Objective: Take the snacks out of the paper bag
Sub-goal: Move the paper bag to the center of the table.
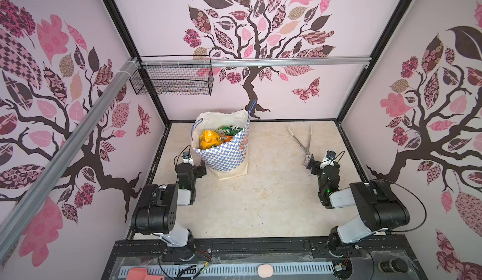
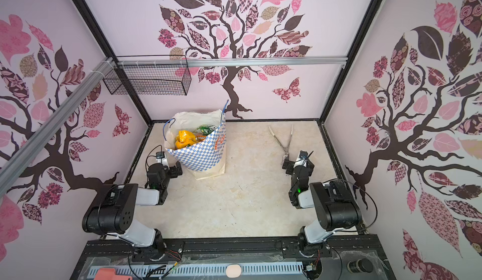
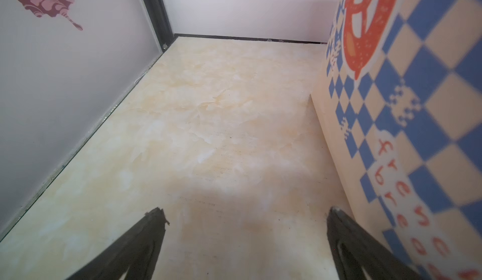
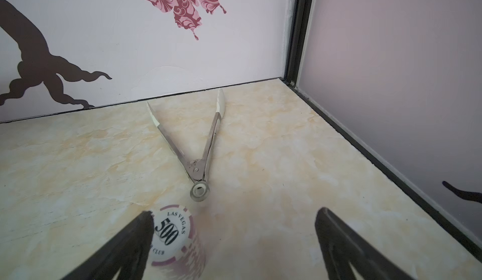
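The left fingers point(image 3: 140, 239) stand wide apart with only bare counter point(image 3: 208, 135) between them. The paper bag point(image 3: 417, 96) rises upright just outside one finger; whether they touch I cannot tell. All visible snack packets point(image 1: 215, 136) sit inside its open mouth, above and beyond those fingers: a yellow-orange packet point(image 1: 208, 139) on top, a green packet point(image 1: 230, 129) behind it. The right fingers point(image 4: 125, 244), well apart from the bag, are also spread wide and grip nothing. A stack of poker chips point(image 4: 172, 237) stands close against the inner side of one finger. Metal tongs point(image 4: 200, 145) lie just beyond the fingertips, arms splayed away from them. A black wire basket point(image 1: 174, 80) hangs high beyond the left fingers.
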